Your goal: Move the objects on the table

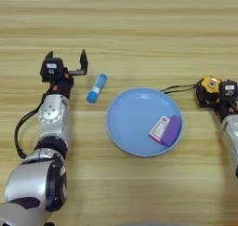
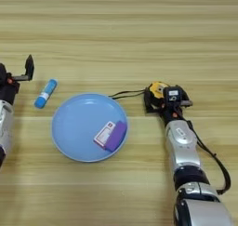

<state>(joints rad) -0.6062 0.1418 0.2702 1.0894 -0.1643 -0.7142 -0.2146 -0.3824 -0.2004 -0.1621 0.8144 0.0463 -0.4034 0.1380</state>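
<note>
Fingers of the left hand stand spread wide apart, gripping nothing, raised over the worktop at its left side, with the silver forearm running down toward the lower left corner. Just to the right of that hand, apart from it, lies the tube, blue with a white label, slanted so its upper end points up and to the right; it rests on the wood between the hand and the plate. The right hand sits at the right side, closed around the tape measure, whose yellow body shows between and just above the black fingers. From the tape measure a black cord trails left across the wood, ending near the plate's upper right rim; whether it touches the rim cannot be told. The light-blue plate lies between the two hands, flat on the wood. Inside it, toward its lower right part, the purple block lies tilted, and the white-and-red card rests against the block's left side, touching it.
</note>
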